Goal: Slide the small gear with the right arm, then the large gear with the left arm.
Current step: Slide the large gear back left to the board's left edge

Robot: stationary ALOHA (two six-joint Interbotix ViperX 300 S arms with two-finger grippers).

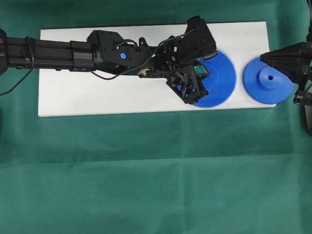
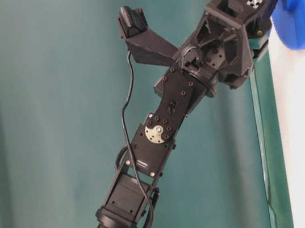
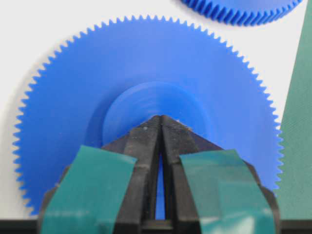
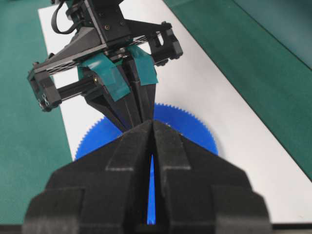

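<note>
My left arm (image 1: 65, 53) reaches along the white board (image 1: 93, 94) with its jaws pressed together to a single point, holding nothing. That point rests on the raised hub of the large gear (image 3: 146, 97), and in the left wrist view the tips meet around the middle of the hub. The gear therefore lies straight ahead of my left gripper (image 3: 161, 118), along the line of the arm, and any push I give will run lengthwise down the board.

The small gear (image 1: 268, 86) sits at the far right end of the board, partly overhanging the edge onto the green cloth of the surface (image 1: 148, 174). My right gripper (image 1: 265, 58) is over it, jaws closed with only a thin slit between them and gripping nothing. Whether the tip actually touches the small gear I cannot tell from overhead. The two gears lie near each other, toothed rims apart by a narrow strip of white.

Both gears are smooth, hard blue plastic, flat discs with fine even teeth and a round boss in the middle. The board looks slick, so I judge the large gear will glide easily under a steady nudge at the hub. My left fingers (image 3: 92, 190) carry green tape.
</note>
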